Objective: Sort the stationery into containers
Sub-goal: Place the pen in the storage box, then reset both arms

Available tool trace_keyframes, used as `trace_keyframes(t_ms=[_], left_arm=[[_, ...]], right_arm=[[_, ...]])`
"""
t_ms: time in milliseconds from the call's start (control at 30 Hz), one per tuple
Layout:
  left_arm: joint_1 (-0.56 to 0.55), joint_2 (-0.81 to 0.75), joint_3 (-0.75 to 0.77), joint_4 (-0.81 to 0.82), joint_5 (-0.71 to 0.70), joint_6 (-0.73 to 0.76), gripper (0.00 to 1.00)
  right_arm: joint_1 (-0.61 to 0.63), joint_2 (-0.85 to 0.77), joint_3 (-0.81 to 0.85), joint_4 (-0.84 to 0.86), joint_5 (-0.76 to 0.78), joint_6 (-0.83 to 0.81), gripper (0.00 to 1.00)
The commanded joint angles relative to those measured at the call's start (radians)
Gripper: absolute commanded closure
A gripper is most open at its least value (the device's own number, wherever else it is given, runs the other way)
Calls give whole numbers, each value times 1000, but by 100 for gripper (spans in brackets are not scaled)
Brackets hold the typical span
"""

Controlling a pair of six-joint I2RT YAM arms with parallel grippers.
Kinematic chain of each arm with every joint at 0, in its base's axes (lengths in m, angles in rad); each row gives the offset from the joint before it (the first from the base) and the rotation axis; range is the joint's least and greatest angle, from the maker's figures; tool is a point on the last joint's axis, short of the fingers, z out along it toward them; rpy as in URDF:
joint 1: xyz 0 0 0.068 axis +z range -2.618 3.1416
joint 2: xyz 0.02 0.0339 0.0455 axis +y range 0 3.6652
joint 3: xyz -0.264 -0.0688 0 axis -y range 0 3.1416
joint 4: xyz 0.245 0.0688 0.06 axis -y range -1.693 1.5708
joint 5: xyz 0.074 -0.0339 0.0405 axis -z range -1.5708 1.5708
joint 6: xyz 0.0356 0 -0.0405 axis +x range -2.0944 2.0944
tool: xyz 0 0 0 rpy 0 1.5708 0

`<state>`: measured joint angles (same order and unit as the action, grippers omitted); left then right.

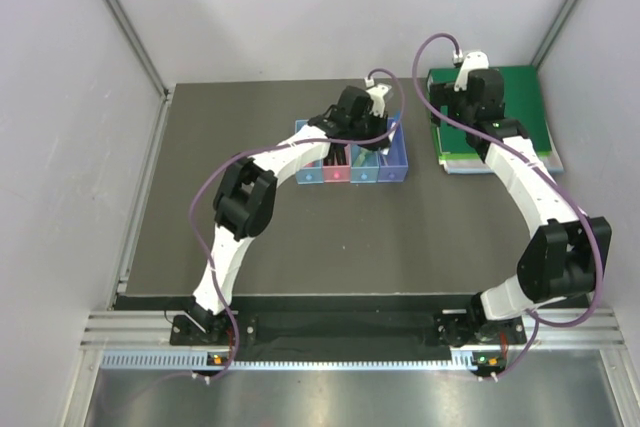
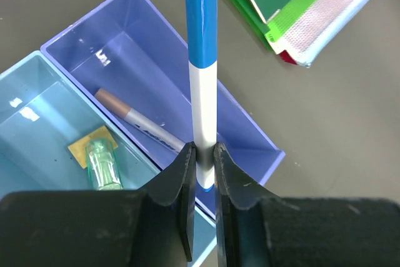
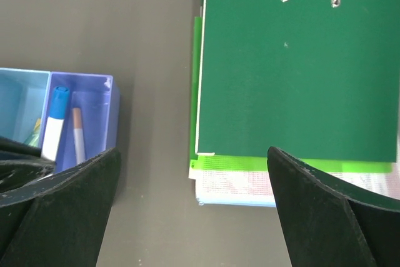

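My left gripper [image 2: 203,154] is shut on the lower end of a white marker with a blue cap [image 2: 203,85], held upright over the violet-blue container [image 2: 140,35]. A grey pen with a brown cap [image 2: 140,126] lies in that container. The light blue container [image 2: 31,110] beside it holds a mint green item [image 2: 103,164] on a tan eraser [image 2: 80,148]. In the top view, the left gripper [image 1: 376,107] hangs over the right end of the row of containers [image 1: 395,169]. My right gripper [image 3: 192,151] is open and empty, above the table at the edge of the green binder.
The large green ring binder [image 3: 294,60] lies at the back right on a mesh pouch [image 3: 250,182] and some sheets. In the top view, the right gripper [image 1: 470,75] hovers over the binder [image 1: 525,107]. Pink [image 1: 337,174] and blue [image 1: 362,172] bins sit in the middle of the row.
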<state>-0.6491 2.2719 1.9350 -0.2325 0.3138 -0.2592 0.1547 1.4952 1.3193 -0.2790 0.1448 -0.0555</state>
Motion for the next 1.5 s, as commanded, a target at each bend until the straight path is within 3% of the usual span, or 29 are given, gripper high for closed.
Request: trace_keyframes(t_ms=[0, 100, 233, 467, 667, 767, 833, 867, 967, 1033, 1267, 1467], left_arm=[[-3, 15, -1, 56, -56, 29, 87], [-3, 20, -2, 48, -61, 29, 86], [-4, 24, -7, 39, -58, 20, 76], [-9, 23, -2, 41, -42, 23, 51], [-9, 3, 34, 47, -22, 31, 39], [-7, -43, 48, 41, -27, 46, 24], [-7, -80, 53, 18, -35, 73, 5], [-6, -124, 50, 6, -48, 92, 2], [14, -225, 45, -66, -83, 116, 1], [28, -311, 32, -115, -117, 129, 1], [72, -638, -212, -287, -358, 253, 1], [89, -955, -462, -432, -573, 340, 1]], right_arm=[[-6, -52, -15, 12, -24, 26, 1], [-9, -56, -20, 12, -25, 29, 0], [-12, -59, -23, 11, -30, 34, 0], [-12, -62, -26, 8, -36, 42, 0], [-12, -81, -37, 11, -53, 42, 0], [-12, -102, -51, 17, -73, 39, 0], [-12, -116, -51, 5, -117, 26, 0], [-11, -131, -48, -2, -128, 16, 0], [-3, -157, -25, -49, -159, -15, 0], [23, -167, -2, -95, -86, -33, 1], [98, -234, 37, -221, 55, -173, 0], [111, -337, 107, -403, -129, -158, 0]])
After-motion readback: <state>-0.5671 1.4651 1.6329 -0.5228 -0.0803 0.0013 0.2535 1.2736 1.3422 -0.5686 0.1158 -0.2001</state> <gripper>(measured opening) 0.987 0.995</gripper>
